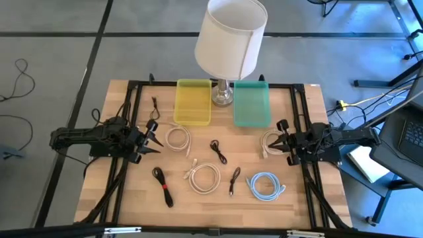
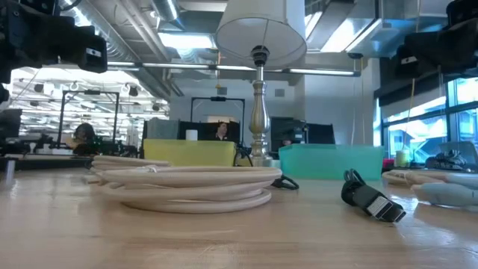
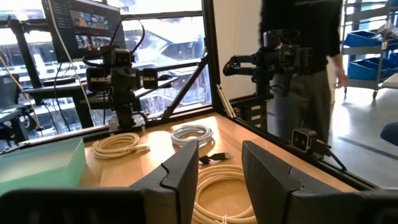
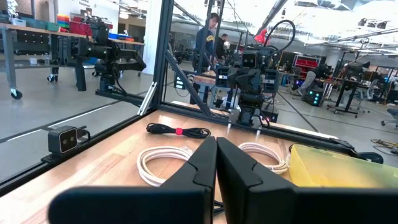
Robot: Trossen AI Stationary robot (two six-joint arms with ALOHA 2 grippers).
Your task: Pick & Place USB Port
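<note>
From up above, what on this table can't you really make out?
- Plug ends of the black cables: too small in the high view to tell the type.
- Inside of the yellow tray and teal tray: hidden by their walls in the low view.
- Lamp base: partly covered by its shade from above.

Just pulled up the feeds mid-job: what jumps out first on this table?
A white-shaded lamp stands at the far edge, between a yellow bin and a teal bin. Coiled cables are scattered across the wood, including a light blue cable near the front right. The left gripper and right gripper wait at the sides, holding nothing.
</note>
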